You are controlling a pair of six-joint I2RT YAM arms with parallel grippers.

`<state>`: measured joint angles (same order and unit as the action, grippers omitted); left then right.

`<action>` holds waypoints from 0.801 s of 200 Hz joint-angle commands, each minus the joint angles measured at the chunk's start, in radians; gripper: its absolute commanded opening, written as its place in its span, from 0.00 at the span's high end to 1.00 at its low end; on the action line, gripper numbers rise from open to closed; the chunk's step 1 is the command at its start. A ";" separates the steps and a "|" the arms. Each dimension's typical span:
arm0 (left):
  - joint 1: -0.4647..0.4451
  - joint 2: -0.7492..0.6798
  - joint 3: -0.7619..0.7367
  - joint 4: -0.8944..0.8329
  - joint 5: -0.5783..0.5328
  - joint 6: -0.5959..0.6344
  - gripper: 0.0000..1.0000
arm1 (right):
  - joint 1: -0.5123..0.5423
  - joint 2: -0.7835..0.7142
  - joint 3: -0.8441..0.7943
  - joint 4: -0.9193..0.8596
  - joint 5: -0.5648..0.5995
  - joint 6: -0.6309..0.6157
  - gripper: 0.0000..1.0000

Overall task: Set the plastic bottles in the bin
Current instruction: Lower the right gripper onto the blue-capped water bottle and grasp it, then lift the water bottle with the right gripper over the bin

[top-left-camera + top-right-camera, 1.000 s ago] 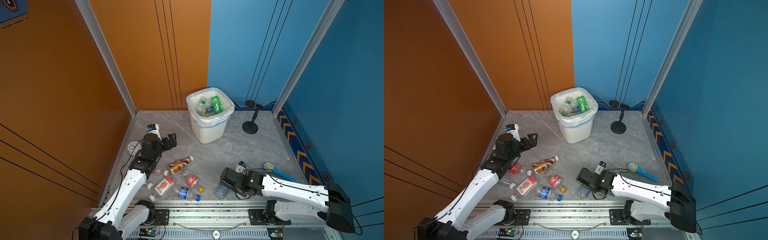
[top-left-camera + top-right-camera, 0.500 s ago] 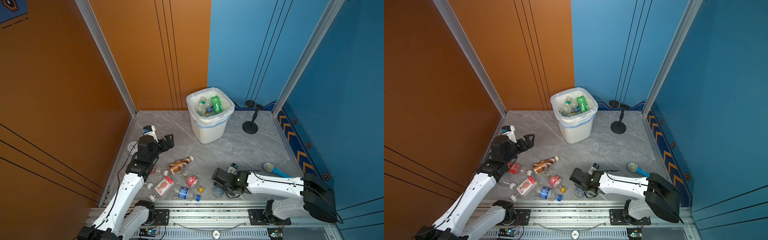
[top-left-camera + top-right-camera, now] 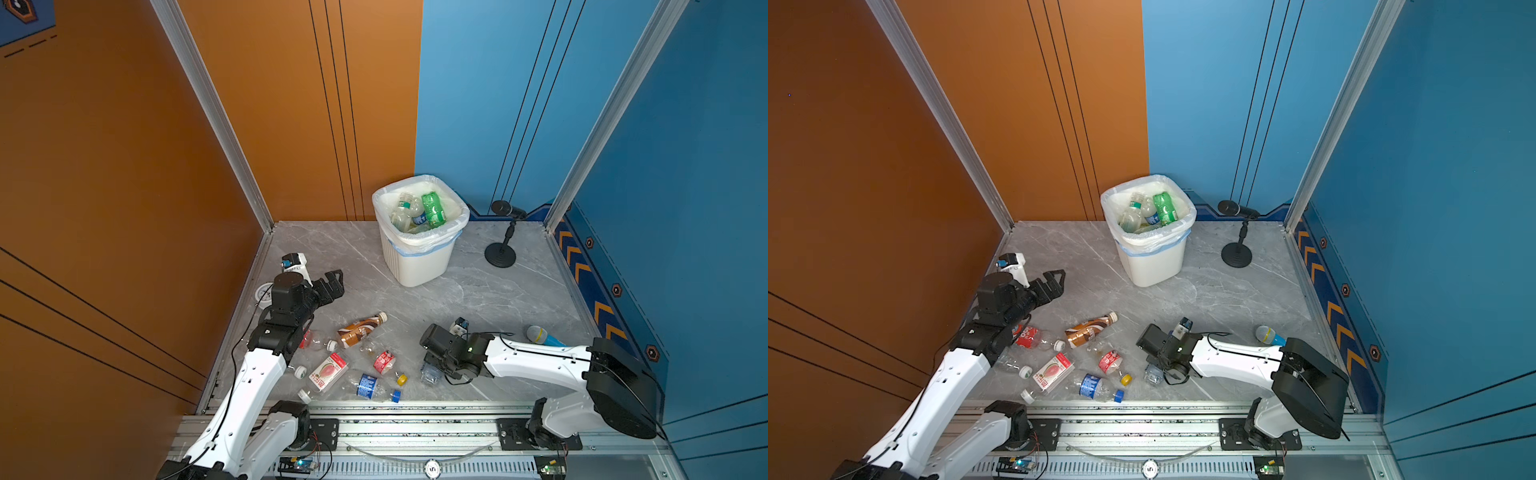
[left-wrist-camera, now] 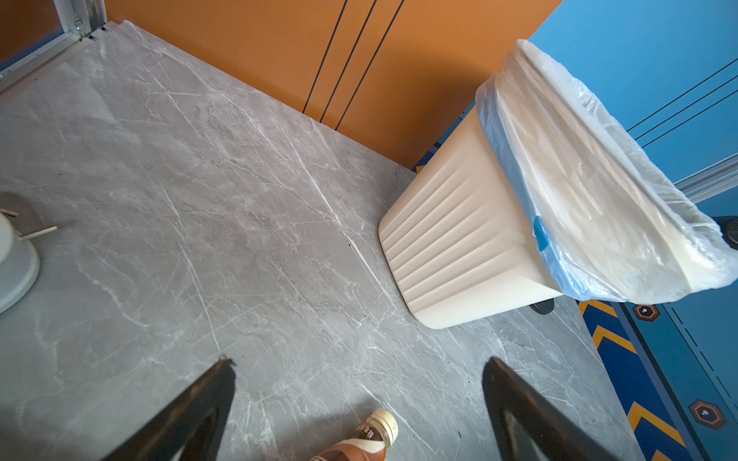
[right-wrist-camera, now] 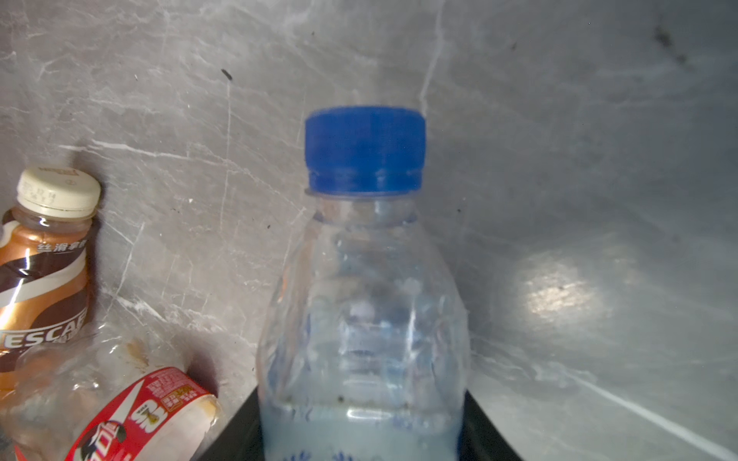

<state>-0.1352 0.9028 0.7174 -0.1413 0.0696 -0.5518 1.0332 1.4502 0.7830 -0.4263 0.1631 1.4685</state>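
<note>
My right gripper (image 5: 361, 425) is shut on a clear bottle with a blue cap (image 5: 363, 279), low over the floor near the front edge (image 3: 430, 372). My left gripper (image 3: 332, 283) hangs open and empty above the floor at the left, its fingertips (image 4: 225, 365) wide apart. Between the arms lie several plastic bottles: a brown one (image 3: 359, 330), a crushed red-labelled one (image 3: 384, 361), a blue-labelled one (image 3: 368, 386) and a pink-labelled one (image 3: 326, 374). The white bin (image 3: 415, 266) stands at the back with a green bottle (image 3: 433, 210) and clear ones inside.
A black microphone stand (image 3: 500, 253) is right of the bin. A blue-handled toy microphone (image 3: 540, 334) lies behind my right arm. A small white clock (image 3: 262, 293) sits by the left wall. The metal rail (image 3: 415, 419) runs along the front.
My right gripper slid left onto the clear blue-capped bottle and closed on it. My left arm drew back from the bin toward the left front, still open.
</note>
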 commanded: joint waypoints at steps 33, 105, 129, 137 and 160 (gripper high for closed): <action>0.012 -0.001 -0.020 -0.018 0.023 -0.025 0.02 | -0.057 -0.079 0.121 -0.074 0.112 -0.171 0.47; 0.011 0.000 -0.053 -0.026 0.027 -0.054 0.02 | -0.184 -0.207 0.356 -0.125 0.255 -0.478 0.47; 0.013 -0.013 -0.065 -0.030 0.024 -0.063 0.02 | -0.216 -0.208 0.455 -0.102 0.286 -0.574 0.46; 0.013 -0.018 -0.066 -0.032 0.022 -0.064 0.03 | -0.231 -0.204 0.488 -0.078 0.288 -0.600 0.46; 0.013 -0.028 -0.071 -0.040 0.018 -0.068 0.02 | -0.254 -0.180 0.570 0.010 0.306 -0.670 0.46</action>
<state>-0.1307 0.8982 0.6590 -0.1619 0.0803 -0.6079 0.8024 1.2598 1.2659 -0.4923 0.4046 0.9329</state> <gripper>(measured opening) 0.976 0.538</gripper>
